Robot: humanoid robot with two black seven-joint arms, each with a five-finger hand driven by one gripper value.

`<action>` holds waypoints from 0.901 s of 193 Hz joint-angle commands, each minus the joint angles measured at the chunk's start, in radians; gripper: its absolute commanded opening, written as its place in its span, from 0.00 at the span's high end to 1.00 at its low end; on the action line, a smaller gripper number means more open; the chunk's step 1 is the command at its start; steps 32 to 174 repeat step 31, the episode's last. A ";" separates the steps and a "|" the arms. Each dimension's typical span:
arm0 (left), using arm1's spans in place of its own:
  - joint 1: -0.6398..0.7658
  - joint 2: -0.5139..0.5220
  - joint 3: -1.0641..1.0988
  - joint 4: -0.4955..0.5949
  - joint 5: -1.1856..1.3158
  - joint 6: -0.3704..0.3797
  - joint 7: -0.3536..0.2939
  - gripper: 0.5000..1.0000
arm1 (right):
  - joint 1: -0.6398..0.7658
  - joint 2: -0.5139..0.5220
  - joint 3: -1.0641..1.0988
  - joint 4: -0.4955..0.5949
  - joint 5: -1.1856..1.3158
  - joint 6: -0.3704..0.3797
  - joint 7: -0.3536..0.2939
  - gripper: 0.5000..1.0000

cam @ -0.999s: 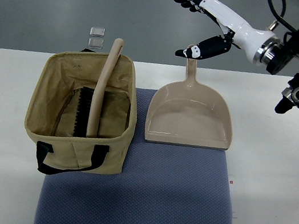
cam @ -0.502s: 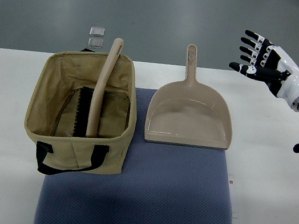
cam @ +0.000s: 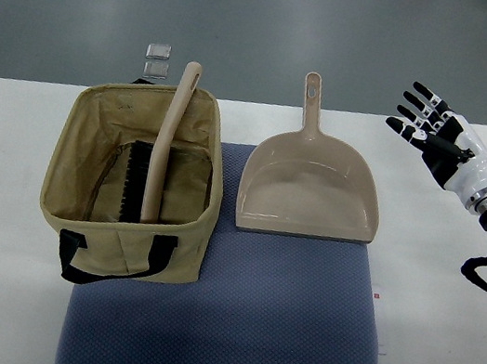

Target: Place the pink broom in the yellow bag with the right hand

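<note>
Your right hand [cam: 431, 132] hovers at the upper right of the frame, fingers spread and holding nothing, its arm running off the right edge. The pink broom [cam: 163, 144] stands in the yellow bag [cam: 135, 184] at left, bristles down in shadow and hard to make out, handle leaning on the rim. A dustpan [cam: 310, 190] lies between, on the blue mat [cam: 228, 321].

- The bag [cam: 134, 186] stands open-topped on the left of the blue mat [cam: 229, 316]; the broom [cam: 166, 145] leans inside, its handle sticking up over the far rim.
- The dustpan [cam: 311, 189] lies just right of the bag, with a narrow gap between them.
- White table [cam: 449, 303] lies bare to the right of the dustpan, beneath the right hand [cam: 433, 133].
</note>
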 commanded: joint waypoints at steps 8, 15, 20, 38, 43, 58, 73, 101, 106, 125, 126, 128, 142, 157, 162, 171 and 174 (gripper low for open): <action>0.000 0.000 0.000 0.000 0.000 0.000 0.000 0.00 | -0.008 0.011 0.005 0.000 0.000 0.002 0.000 0.18; 0.000 0.000 0.000 0.000 0.000 0.000 0.000 0.00 | -0.008 0.013 0.005 0.000 0.000 0.002 0.000 0.17; 0.000 0.000 0.000 0.000 0.000 0.000 0.000 0.00 | -0.008 0.016 0.005 0.000 0.000 0.002 0.000 0.15; 0.000 0.000 0.000 0.000 0.000 0.000 0.000 0.00 | -0.011 0.019 0.005 0.000 0.000 0.003 0.000 0.14; 0.000 0.000 0.000 0.000 0.000 0.000 0.000 0.00 | -0.011 0.019 0.005 0.000 0.000 0.003 0.000 0.14; 0.000 0.000 0.000 0.000 0.000 0.000 0.000 0.00 | -0.011 0.019 0.005 0.000 0.000 0.003 0.000 0.14; 0.000 0.000 0.000 0.000 0.000 0.000 0.000 0.00 | -0.011 0.019 0.005 0.000 0.000 0.003 0.000 0.14; 0.000 0.000 0.000 0.000 0.000 0.000 0.000 0.00 | -0.011 0.019 0.005 0.000 0.000 0.003 0.000 0.14; 0.000 0.000 0.000 0.000 0.000 0.000 0.000 0.00 | -0.011 0.019 0.005 0.000 0.000 0.003 0.000 0.14; 0.000 0.000 0.000 0.000 0.000 0.000 0.000 0.00 | -0.011 0.019 0.005 0.000 0.000 0.003 0.000 0.14; 0.000 0.000 0.000 0.000 0.000 0.000 0.000 0.00 | -0.011 0.019 0.005 0.000 0.000 0.003 0.000 0.14; 0.000 0.000 0.000 0.000 0.000 0.000 0.000 0.00 | -0.011 0.019 0.005 0.000 0.000 0.003 0.000 0.14; 0.000 0.000 0.000 0.000 0.000 0.000 0.000 0.00 | -0.011 0.019 0.005 0.000 0.000 0.003 0.000 0.14; 0.000 0.000 0.000 0.000 0.000 0.000 0.000 0.00 | -0.011 0.019 0.005 0.000 0.000 0.003 0.000 0.14; 0.000 0.000 0.000 0.000 0.000 0.000 0.000 0.00 | -0.011 0.019 0.005 0.000 0.000 0.003 0.000 0.14; 0.000 0.000 0.000 0.000 0.000 0.000 0.000 0.00 | -0.011 0.019 0.005 0.000 0.000 0.003 0.000 0.14; 0.000 0.000 0.000 0.000 0.000 0.000 0.000 0.00 | -0.011 0.019 0.005 0.000 0.000 0.003 0.000 0.14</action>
